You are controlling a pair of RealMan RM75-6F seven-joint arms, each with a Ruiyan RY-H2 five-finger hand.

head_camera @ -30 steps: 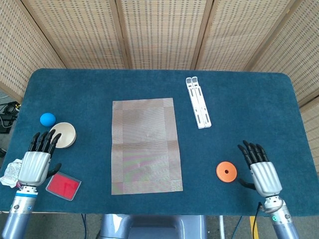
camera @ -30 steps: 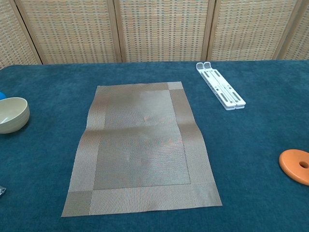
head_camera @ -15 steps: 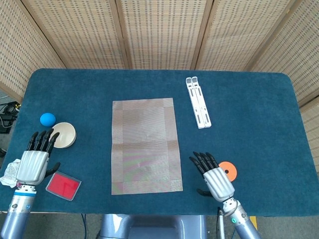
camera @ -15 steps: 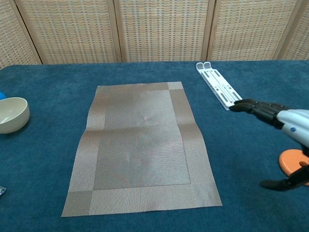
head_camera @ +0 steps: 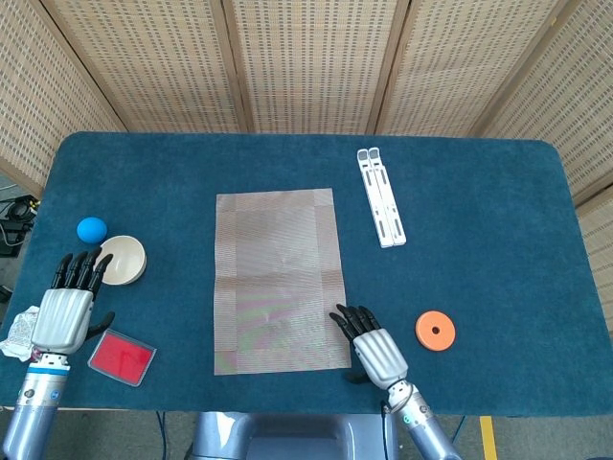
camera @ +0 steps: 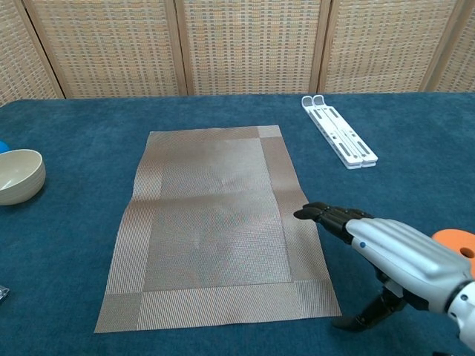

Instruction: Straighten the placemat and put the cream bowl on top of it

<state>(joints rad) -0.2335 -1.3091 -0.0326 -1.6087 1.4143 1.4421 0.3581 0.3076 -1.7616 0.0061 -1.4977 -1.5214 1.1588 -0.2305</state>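
The woven beige placemat (head_camera: 278, 278) (camera: 219, 222) lies lengthwise in the middle of the blue table, with a slight ripple along its sides. A cream bowl (head_camera: 123, 260) (camera: 18, 176) stands upright on the cloth to the mat's left. My right hand (head_camera: 374, 350) (camera: 393, 256) hovers at the mat's near right corner, fingers stretched flat and apart, fingertips over the mat's edge, holding nothing. At the near left edge my left hand (head_camera: 67, 309) is open, its fingertips just short of the bowl.
A blue ball (head_camera: 91, 228) sits behind the bowl. A red card (head_camera: 122, 357) and crumpled wrapper (head_camera: 19, 331) lie by my left hand. An orange disc (head_camera: 435, 331) (camera: 459, 239) is right of my right hand. A white folding stand (head_camera: 381, 195) (camera: 340, 140) lies at the back right.
My right hand has swept left from beside the orange disc to the placemat's near right corner. The left hand, bowl and mat have stayed put.
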